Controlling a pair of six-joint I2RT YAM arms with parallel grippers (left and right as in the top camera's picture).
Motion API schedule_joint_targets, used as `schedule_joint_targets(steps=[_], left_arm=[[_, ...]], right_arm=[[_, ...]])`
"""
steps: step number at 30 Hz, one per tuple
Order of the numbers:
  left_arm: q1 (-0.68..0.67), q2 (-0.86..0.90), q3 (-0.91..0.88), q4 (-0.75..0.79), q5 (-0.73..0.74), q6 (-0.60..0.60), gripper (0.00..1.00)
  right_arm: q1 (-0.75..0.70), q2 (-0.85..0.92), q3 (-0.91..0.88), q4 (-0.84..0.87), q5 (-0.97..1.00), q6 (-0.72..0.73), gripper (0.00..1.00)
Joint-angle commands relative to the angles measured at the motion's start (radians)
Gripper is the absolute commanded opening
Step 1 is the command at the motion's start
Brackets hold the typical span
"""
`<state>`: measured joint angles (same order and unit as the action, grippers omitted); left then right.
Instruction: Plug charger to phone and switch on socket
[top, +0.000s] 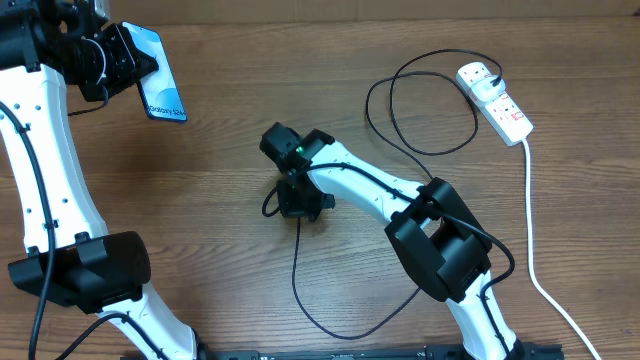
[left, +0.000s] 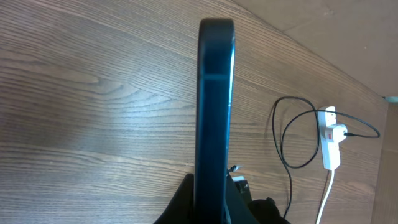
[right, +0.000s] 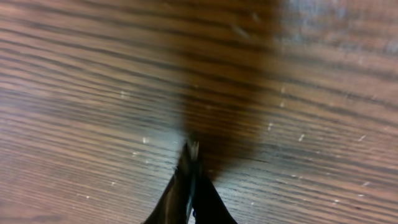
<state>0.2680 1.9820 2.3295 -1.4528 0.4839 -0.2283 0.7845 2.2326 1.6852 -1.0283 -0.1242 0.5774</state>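
Observation:
My left gripper (top: 118, 62) is shut on the phone (top: 163, 75) and holds it lifted at the far left. In the left wrist view the phone (left: 214, 93) stands edge-on between the fingers (left: 208, 205). My right gripper (top: 298, 205) is low over the middle of the table. Its fingers (right: 191, 168) are shut on the charger's small connector tip (right: 193, 147). The black charger cable (top: 300, 290) loops towards the front, then runs back to its plug (top: 481, 73) in the white socket (top: 497, 100) at the far right. The socket also shows in the left wrist view (left: 329, 146).
The socket's white cord (top: 530, 230) runs down the right side of the wooden table to the front edge. A large loop of the black cable (top: 400, 110) lies left of the socket.

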Motion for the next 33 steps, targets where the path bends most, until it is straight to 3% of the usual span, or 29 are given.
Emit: schedule_joint_targets(steps=[1,6,14,21,29,33], left_arm=[[-0.007,-0.007,0.007,-0.002,0.006,0.023,0.04],[-0.007,-0.007,0.007,-0.002,0.006,0.023,0.04],[-0.007,-0.007,0.007,-0.001,0.006,0.023,0.04],[-0.007,-0.007,0.007,-0.002,0.006,0.023,0.04],[-0.007,-0.007,0.007,-0.011,0.006,0.023,0.04],[-0.007,-0.007,0.007,-0.013,0.006,0.023,0.04]], right_arm=[[0.001,0.007,-0.039,0.006,0.082,0.121,0.04],[0.001,0.007,-0.040,0.003,0.135,0.138,0.19],[0.001,0.006,0.053,-0.098,0.198,0.186,0.28],[0.001,0.006,0.113,-0.172,0.222,0.195,0.46],[0.018,0.006,0.093,-0.221,0.255,0.486,0.45],[0.026,0.006,0.081,-0.180,0.241,0.494,0.45]])
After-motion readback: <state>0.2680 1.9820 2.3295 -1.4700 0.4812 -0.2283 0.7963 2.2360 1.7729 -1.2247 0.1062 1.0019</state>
